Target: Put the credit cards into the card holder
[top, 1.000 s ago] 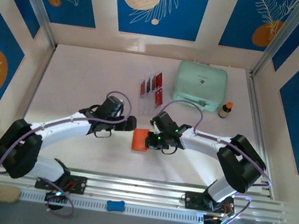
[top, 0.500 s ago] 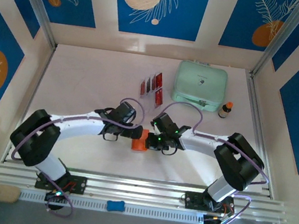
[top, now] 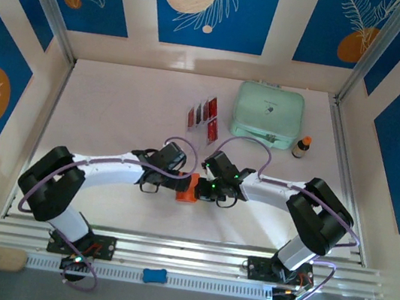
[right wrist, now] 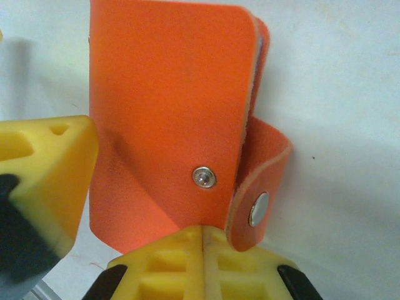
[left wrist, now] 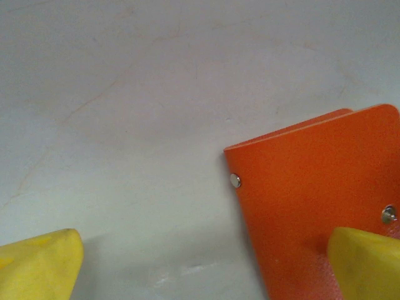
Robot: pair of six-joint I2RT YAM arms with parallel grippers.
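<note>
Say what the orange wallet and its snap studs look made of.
Small square orange folding card holder: probably leather or faux leather, matte, judging by its fine pebbled grain and layered cut edge. Round silver snap studs: apparently polished metal, given their bright glint.

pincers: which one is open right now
The left pincer: its jaws stand wide apart at the card holder, whereas the right pincer is shut on it.

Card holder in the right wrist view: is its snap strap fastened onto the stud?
No, the strap curls loose beside the card holder, its snap apart from the stud.
</note>
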